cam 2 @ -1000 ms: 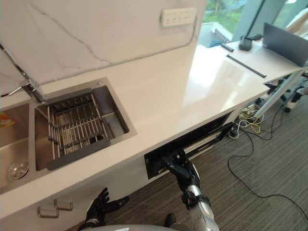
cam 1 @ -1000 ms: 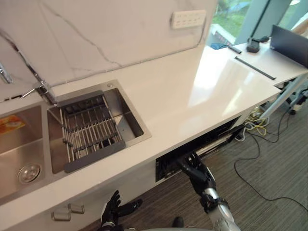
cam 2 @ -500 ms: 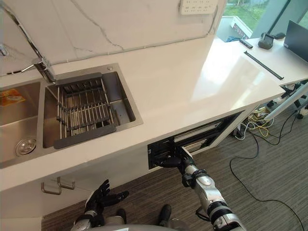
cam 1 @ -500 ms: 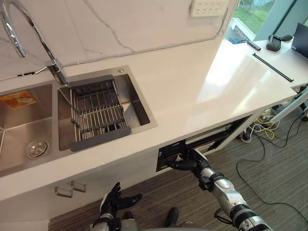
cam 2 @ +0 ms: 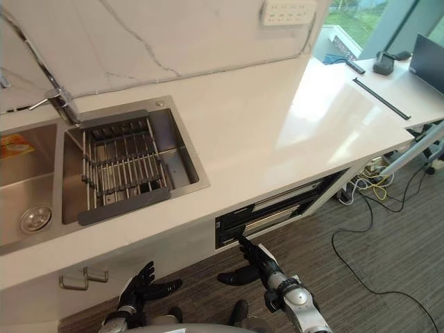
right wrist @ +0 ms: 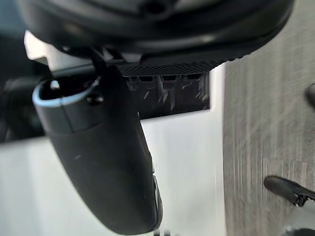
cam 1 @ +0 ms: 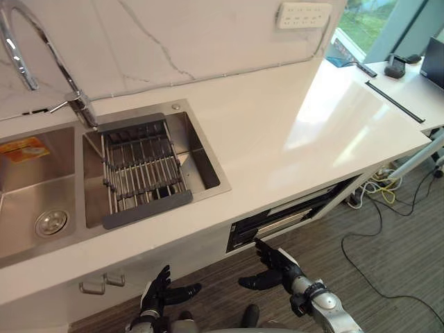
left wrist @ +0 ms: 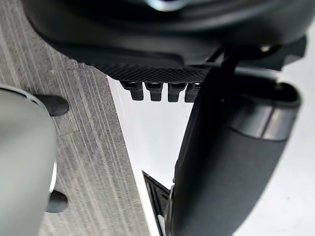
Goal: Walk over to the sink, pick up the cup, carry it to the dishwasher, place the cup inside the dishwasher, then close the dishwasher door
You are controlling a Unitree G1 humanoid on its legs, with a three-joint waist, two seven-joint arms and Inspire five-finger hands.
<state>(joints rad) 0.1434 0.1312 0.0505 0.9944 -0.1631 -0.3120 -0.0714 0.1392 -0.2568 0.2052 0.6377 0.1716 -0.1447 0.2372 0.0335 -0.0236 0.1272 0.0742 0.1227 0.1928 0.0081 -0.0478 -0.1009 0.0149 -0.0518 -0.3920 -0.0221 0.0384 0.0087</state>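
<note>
Left eye view and right eye view: we look down on a white stone desk (cam 1: 277,125) with a stainless-steel double sink (cam 1: 205,156) set into it. A dark-framed wire drain rack (cam 1: 142,173) lies in the basin nearer the dishwasher, and a curved chrome tap (cam 1: 41,55) rises behind the sink. A white socket strip (cam 1: 303,14) sits on the marbled wall. The dishwasher (cam 1: 270,225) appears as a long dark slot in the white desk front, with a pale strip running along inside it.

The dark right hand (cam 1: 274,267) hangs just below that slot and apart from it, over the grey striped floor (cam 1: 388,263). Its fingers are straight and spread, its thumb stands out sideways, and it holds nothing. The dark left hand (cam 1: 163,291) shows low beside the desk front, near two small metal cupboard handles (cam 1: 104,282). Its fingers are likewise spread and it too holds nothing.

Right wrist view: we see the thumb (right wrist: 106,162) and a row of straight fingers (right wrist: 170,83), with the dark slot past them. Left wrist view: the fingers (left wrist: 155,91) lie straight before the white front.

Where the cup lies we cannot tell.
</note>
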